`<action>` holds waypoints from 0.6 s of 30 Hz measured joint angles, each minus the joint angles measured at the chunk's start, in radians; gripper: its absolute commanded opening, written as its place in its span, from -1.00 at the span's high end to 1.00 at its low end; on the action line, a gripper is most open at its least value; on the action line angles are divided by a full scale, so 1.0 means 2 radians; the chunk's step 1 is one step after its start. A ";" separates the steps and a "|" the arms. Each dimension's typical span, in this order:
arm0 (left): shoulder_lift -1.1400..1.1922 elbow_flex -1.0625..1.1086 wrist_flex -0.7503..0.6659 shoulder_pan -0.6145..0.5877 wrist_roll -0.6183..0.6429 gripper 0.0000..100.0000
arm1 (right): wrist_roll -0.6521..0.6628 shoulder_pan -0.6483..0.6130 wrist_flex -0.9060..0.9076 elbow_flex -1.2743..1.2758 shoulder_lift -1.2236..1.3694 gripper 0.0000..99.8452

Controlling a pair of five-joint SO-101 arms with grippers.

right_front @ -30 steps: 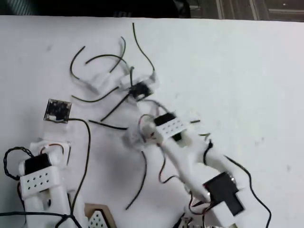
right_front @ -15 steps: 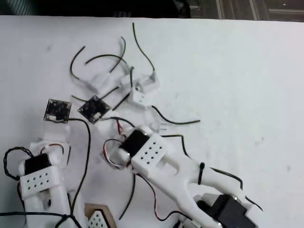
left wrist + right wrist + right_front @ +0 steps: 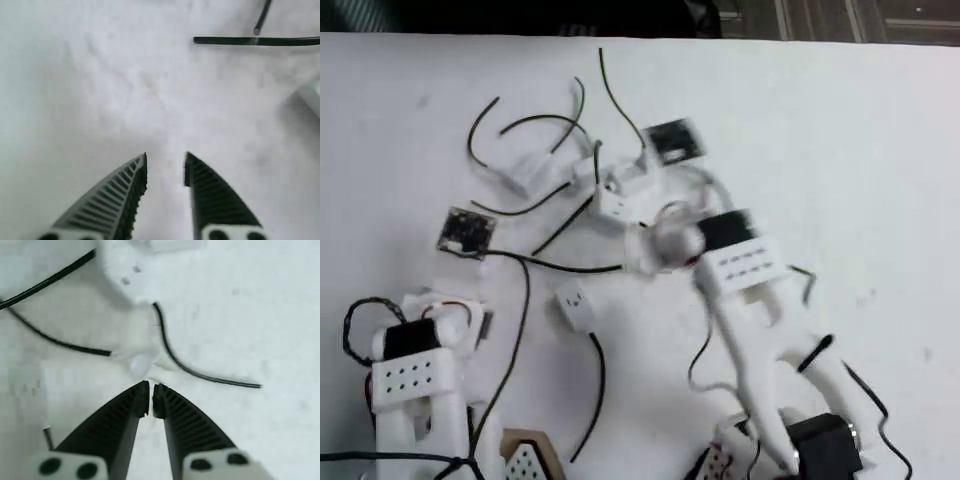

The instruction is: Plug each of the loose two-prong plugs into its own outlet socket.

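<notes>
Plugs [image 3: 528, 178] lie loose on the worktop [image 3: 860, 150], none visibly in a socket [image 3: 577, 305]; left hand [image 3: 166, 167] narrowly parted and empty, right hand [image 3: 151, 395] almost closed.

Bright, even light from overhead on a white counter [image 3: 860, 140].
The counter glares, nearly washed out in both wrist views, and shadows are faint and soft-edged. In the high view the right gripper [image 3: 665, 240] smears with motion blur, and the room beyond the counter's far edge lies dark.
</notes>
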 measured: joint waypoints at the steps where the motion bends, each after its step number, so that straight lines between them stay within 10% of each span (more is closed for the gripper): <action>1: 0.000 -0.008 0.014 0.013 0.008 0.51 | 0.013 0.022 -0.012 0.000 0.008 0.96; 18: 0.152 -0.232 0.170 0.257 0.185 0.45 | 0.005 0.114 -0.064 -0.069 0.166 0.96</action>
